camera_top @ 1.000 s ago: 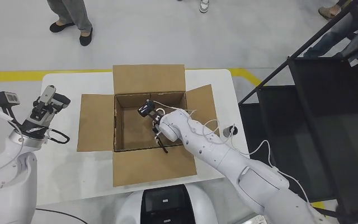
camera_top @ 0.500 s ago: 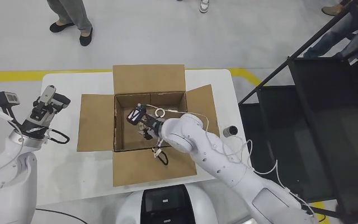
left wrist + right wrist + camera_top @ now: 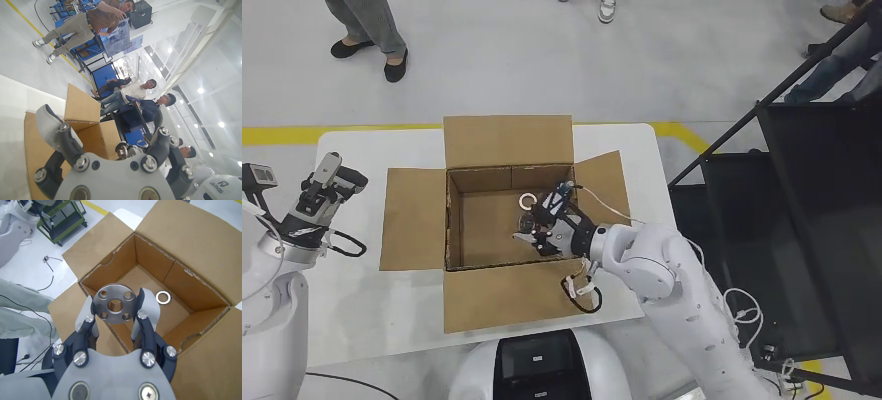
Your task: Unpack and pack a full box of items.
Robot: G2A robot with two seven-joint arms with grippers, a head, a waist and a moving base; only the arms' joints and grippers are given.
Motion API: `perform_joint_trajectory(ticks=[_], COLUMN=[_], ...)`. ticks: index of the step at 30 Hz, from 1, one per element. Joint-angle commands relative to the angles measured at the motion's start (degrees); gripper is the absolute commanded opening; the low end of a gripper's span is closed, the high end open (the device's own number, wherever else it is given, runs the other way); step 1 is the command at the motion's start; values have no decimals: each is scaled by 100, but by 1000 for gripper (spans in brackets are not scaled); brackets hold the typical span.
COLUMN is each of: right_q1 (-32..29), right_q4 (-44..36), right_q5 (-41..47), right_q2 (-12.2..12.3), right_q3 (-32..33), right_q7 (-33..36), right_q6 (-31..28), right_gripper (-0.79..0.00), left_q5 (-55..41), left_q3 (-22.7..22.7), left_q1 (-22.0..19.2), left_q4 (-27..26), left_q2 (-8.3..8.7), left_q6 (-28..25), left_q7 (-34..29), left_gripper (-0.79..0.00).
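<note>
A brown cardboard box (image 3: 415, 232) stands in the middle of the white table with rounded corners (image 3: 352, 300), and all four of its flaps are folded out. The right gripper (image 3: 537, 228) hangs over the opening of the box, in its right half. Its two pale fingers (image 3: 149, 306) are closed to a narrow gap on the rim of a dark grey round metal flange (image 3: 115, 316), one finger on each side. The flange has a central bore with four smaller holes around it, and its flat face is turned to the wrist camera. I cannot tell if the flange is under the level of the box rim or above it.

On the floor of the box lies a thin, flat, silver metal ring (image 3: 163, 297). It is near the far wall and apart from the flange.

The left gripper (image 3: 334, 183) is well away from the box, above the left edge of the table. Its fingers (image 3: 49, 117) are spread wide and there is nothing between them.
</note>
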Motion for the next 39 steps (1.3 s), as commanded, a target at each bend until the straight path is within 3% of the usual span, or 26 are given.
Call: perform_joint_trajectory(ticks=[1,25,29,39], right_q1=[-186,-449,-821,-2395], right_q4=[-142,-400,-625,-542], right_q5=[192,684,1274,3004], right_q2=[43,115,238,579], right_q3=[181,372,938,3510], right_q7=[24,-89,235,602], right_q6=[-186,-465,-907,-2160], right_gripper=[-785,-785,-785,-785], left_q5=[0,0,0,0], left_q3=[0,0,0,0], left_q1=[0,0,0,0], left_q4=[0,0,0,0], left_q2=[0,0,0,0], left_q6=[0,0,0,0], left_q7=[0,0,0,0], left_gripper=[0,0,0,0])
